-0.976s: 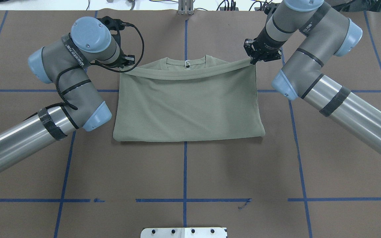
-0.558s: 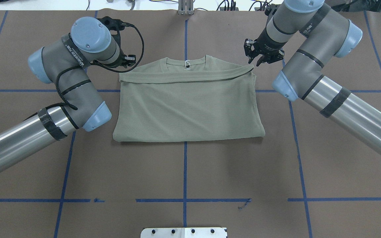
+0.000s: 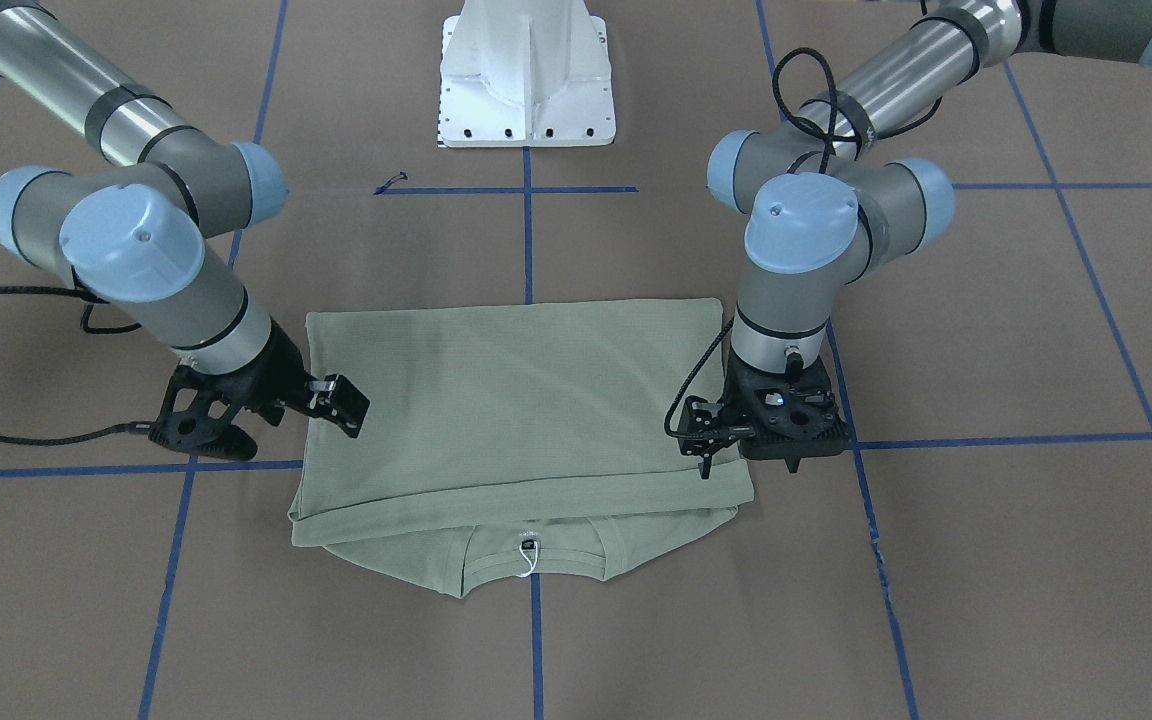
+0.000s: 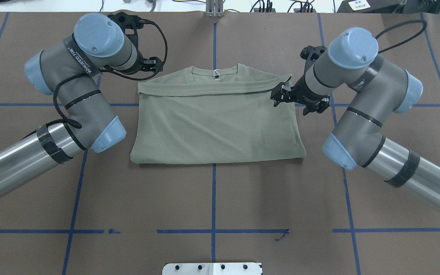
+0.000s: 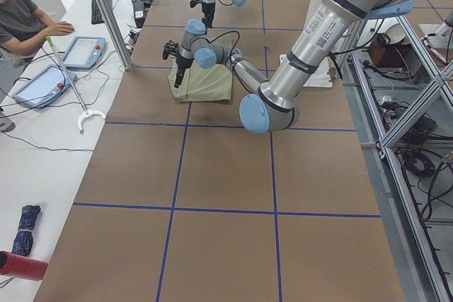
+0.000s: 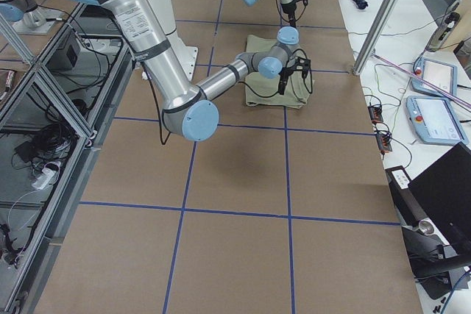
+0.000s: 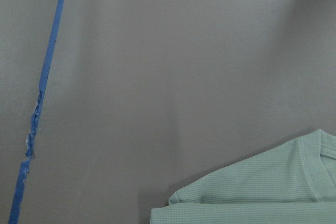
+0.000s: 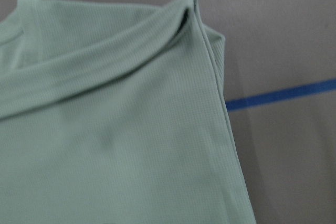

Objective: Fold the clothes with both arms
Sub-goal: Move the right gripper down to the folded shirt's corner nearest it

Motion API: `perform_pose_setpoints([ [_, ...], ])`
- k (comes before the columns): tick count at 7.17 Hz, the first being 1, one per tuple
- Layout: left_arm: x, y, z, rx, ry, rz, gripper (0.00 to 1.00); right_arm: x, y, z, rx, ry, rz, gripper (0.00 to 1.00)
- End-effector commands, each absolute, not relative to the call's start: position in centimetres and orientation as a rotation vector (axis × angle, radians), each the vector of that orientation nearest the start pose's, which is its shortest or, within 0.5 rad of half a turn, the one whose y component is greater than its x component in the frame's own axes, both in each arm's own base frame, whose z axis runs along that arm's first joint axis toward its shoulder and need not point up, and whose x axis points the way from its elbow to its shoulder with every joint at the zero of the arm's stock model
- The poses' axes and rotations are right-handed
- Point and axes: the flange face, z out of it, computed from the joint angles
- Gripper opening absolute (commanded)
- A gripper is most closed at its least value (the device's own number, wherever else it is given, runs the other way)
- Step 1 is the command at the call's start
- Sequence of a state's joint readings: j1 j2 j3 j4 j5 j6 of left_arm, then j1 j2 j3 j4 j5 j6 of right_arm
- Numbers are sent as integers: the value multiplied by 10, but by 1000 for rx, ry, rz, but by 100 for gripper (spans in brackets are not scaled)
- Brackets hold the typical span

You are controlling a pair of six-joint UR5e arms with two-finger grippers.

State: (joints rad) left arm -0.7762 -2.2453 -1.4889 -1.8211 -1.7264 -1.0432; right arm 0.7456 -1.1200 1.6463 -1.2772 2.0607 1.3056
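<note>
The pale sage-green shirt [image 4: 216,126] lies on the brown table, folded in half. Its round neck and white tag [image 3: 528,560] stick out past the fold's edge on the far side from the robot's base. My left gripper [image 3: 748,462] hangs just above the shirt's far corner on my left side, fingers spread, holding nothing. My right gripper [image 3: 211,438] hovers beside the shirt's edge on my right side, open and empty. The right wrist view shows the layered shirt corner [image 8: 194,19] from close above. The left wrist view catches only a shoulder edge [image 7: 262,192].
The white pedestal base [image 3: 526,90] stands on the robot's side of the table. Blue tape lines [image 4: 213,198] cross the brown surface. A person sits at a side bench with tablets [image 5: 81,51] beyond the table's far edge.
My right gripper let go of the shirt's far right corner and the top layer dropped flat. The right arm then swung back beside the shirt's right edge. The left arm shifted slightly.
</note>
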Motion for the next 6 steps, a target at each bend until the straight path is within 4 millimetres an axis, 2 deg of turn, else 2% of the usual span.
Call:
perform_pose_setpoints([
  [1,427,-581,267,392,762,-170,100,-435,-449,372,-41,-880,205,100],
  [4,429,-580,264,394,767,-170,100,-440,-437,389,-46,-848,199,98],
  [5,429,-580,264,394,768,-170,100,-442,-435,392,-47,-842,197,83],
  [6,429,-580,264,394,768,-170,100,-442,-435,392,-48,-843,196,34],
])
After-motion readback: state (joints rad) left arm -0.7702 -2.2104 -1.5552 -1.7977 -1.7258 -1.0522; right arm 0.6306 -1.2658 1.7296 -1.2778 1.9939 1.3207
